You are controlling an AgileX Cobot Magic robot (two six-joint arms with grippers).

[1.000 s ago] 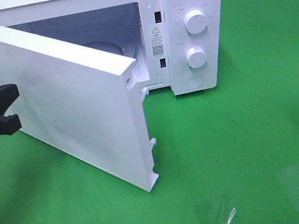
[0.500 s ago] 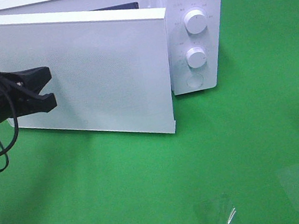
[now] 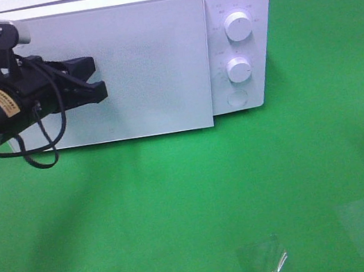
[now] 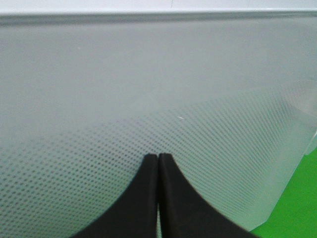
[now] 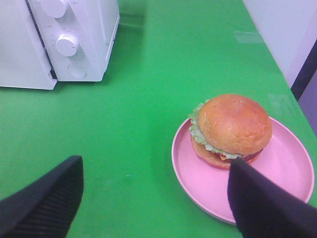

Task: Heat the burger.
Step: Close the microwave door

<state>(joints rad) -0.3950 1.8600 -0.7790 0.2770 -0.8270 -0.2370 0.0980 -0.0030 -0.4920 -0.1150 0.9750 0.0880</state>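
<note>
L gripper (image 3: pixel 96 80): jaws pressed together, tips against the microwave door (image 3: pixel 148 64), prob to push it flush, not grab. R gripper (image 5: pixel 153 198): jaws wide apart, holding nothing; burger (image 5: pixel 230 130) on pink plate (image 5: pixel 287 168) just ahead of them, on the counter (image 5: pixel 148 109) outside the oven

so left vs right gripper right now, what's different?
The black left gripper is shut, its fingertips against the white microwave door; the black right gripper is open, touching nothing. The left sits at the microwave; the right hangs over the green table beside the golden-bun burger on its pink plate. Neither holds anything.
</note>
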